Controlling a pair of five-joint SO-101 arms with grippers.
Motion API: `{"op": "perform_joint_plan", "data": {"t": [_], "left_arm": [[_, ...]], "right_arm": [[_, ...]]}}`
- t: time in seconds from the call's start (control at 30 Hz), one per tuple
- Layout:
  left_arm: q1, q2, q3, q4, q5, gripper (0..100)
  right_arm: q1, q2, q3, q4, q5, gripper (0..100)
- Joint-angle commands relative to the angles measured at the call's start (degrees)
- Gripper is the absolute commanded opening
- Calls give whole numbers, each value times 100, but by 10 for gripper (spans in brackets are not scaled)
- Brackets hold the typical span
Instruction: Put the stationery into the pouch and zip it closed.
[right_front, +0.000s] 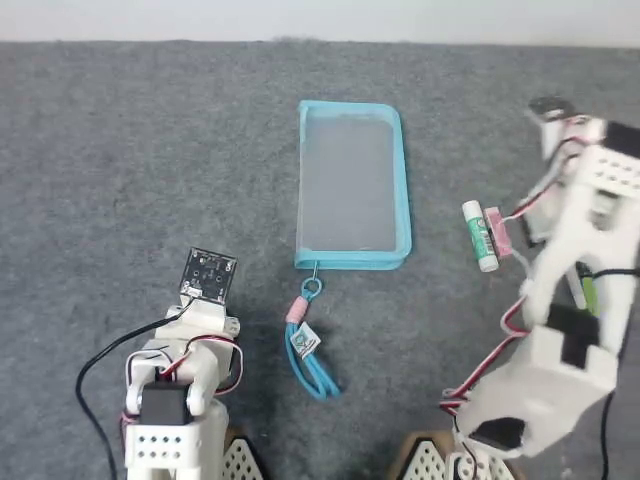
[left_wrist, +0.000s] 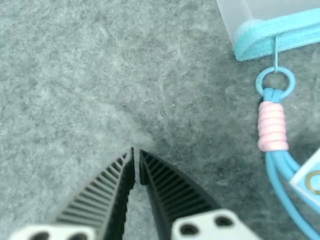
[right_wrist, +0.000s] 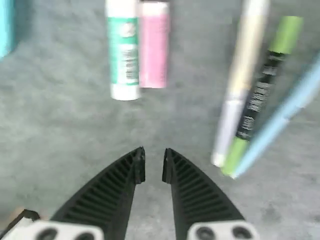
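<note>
Grey felt covered the table (right_front: 120, 150), and the pouch (right_front: 352, 185), clear with a teal edge, lay flat near its middle. From the pouch's near end hung a ring (left_wrist: 274, 82) with a blue cord (right_front: 312, 365) bound by a pink wrap (left_wrist: 272, 125), trailing toward the arms. The left gripper (left_wrist: 136, 155) hovered over bare felt just beside that cord, its fingers pressed nearly together and holding nothing. To the right of the pouch, apart from it, lay a green-and-white glue stick (right_front: 479, 235) touching a pink eraser (right_front: 497, 232). The right gripper (right_wrist: 153, 162) hung above the felt near them, its fingers parted by a narrow gap and empty. Beside it lay a pale pen (right_wrist: 240, 85), a green marker (right_wrist: 260, 95) and a light blue pen (right_wrist: 285, 115), bunched together.
</note>
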Motion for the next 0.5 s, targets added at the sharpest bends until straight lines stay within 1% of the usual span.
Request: {"op": "perform_joint_plan", "data": {"t": [0.0, 0.13, 0.23, 0.33, 0.47], "left_arm": [[35, -132, -57, 18, -53, 12], [35, -132, -57, 18, -53, 12], [35, -132, -57, 18, -53, 12], [35, -132, -57, 18, -53, 12], [35, -132, -57, 18, -53, 12]], "right_arm": [[-558, -892, 1037, -848, -316, 91], [-1253, -1051, 1705, -1569, -642, 157], [-1622, -857, 1811, -1886, -809, 159], [-1701, -462, 1811, -2211, -958, 159], [-1543, 215, 1679, -2519, -985, 159]]}}
